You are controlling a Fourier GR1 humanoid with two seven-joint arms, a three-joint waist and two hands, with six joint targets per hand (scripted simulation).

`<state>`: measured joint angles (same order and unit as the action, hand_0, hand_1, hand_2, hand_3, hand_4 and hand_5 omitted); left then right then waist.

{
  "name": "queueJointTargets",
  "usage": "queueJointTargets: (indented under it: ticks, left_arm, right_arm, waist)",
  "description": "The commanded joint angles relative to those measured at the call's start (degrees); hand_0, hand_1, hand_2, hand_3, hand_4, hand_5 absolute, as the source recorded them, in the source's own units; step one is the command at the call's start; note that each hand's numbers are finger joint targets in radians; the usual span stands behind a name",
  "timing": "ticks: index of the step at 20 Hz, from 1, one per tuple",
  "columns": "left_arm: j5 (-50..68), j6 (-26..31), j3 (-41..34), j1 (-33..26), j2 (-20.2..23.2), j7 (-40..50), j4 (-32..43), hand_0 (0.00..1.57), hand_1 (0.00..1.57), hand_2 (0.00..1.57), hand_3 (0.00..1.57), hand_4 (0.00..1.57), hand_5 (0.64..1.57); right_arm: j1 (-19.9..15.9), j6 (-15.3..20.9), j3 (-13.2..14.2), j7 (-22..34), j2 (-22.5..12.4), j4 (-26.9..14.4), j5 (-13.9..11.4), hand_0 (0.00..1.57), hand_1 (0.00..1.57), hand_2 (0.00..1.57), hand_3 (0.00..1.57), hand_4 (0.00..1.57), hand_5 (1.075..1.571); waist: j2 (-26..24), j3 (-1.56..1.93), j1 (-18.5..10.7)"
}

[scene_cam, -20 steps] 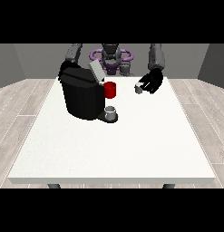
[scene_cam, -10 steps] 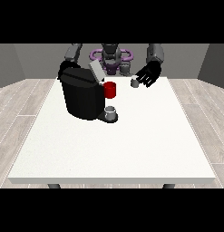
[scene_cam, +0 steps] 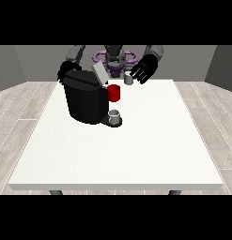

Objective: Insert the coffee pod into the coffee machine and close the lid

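A black coffee machine (scene_cam: 85,101) stands on the white surface (scene_cam: 122,150), toward the view's left and nearer the robot's side. Its grey lid (scene_cam: 100,74) is tilted up, open. A red part (scene_cam: 114,93) sticks out of its front, and a small grey cup (scene_cam: 115,115) sits on the machine's base just below it. The hand at the view's right (scene_cam: 143,70) is raised above the far edge of the surface, its fingers spread and holding the small grey coffee pod. The small grey coffee pod (scene_cam: 128,80) shows at that hand's fingers, toward the machine. The hand at the view's left (scene_cam: 65,70) is behind the machine's top, and I cannot tell how its fingers lie.
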<state>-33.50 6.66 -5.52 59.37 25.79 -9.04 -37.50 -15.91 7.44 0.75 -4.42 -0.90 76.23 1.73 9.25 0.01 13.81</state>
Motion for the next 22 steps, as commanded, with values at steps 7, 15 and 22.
queueJointTargets:
  ticks: [7, 15, 22]
  left_arm:
    - [-1.33, -0.44, -0.80, 5.98, 0.55, 2.42, 0.99, 1.28, 1.28, 1.33, 1.27, 0.52, 1.571]
    - [-0.93, 3.14, -1.26, 8.18, 1.44, 2.04, 1.22, 1.31, 1.31, 1.33, 1.24, 0.49, 1.571]
    - [-2.74, 0.21, 0.16, 6.45, -2.31, 3.04, 0.96, 1.27, 1.27, 1.30, 1.22, 0.51, 1.571]
  right_arm:
    - [-3.44, 1.54, -0.33, 3.04, -0.25, 2.93, -1.08, 0.00, 0.00, 0.00, 0.00, 0.51, 1.571]
    - [-2.97, 2.40, 1.17, -1.06, -0.35, 1.32, -1.32, 0.00, 0.00, 0.00, 0.00, 0.48, 1.571]
    - [-1.56, 1.29, 1.80, 0.12, -0.97, 1.25, -0.21, 0.00, 0.00, 0.00, 0.00, 0.51, 1.571]
  waist:
    - [3.53, -0.01, 3.39]
    - [4.94, 0.01, 2.16]
    - [3.84, 0.01, 2.47]
